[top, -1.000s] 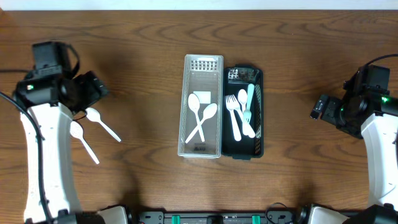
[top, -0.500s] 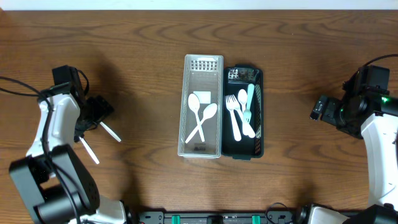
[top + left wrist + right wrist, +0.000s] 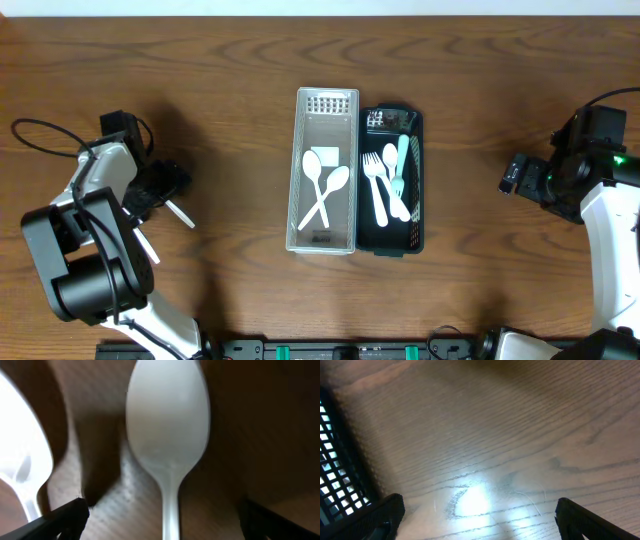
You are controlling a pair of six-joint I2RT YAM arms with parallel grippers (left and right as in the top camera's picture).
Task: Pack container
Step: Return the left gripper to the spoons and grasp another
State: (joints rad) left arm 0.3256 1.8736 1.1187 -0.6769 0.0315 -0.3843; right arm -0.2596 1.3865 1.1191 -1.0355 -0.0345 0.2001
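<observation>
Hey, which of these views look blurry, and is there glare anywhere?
Left wrist: the spoon is too close, soft and out of focus, as is a second spoon at the left edge. Right wrist: sharp grain, with a bright glare patch on the table. Overhead: sharp and evenly lit.

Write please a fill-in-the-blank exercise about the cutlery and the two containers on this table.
1. The clear tray holds ___ white spoons.
2. The forks lie in the ___ basket.
3. The open left gripper has a white ___ between its fingers.

Missing words: two; black; spoon.
</observation>
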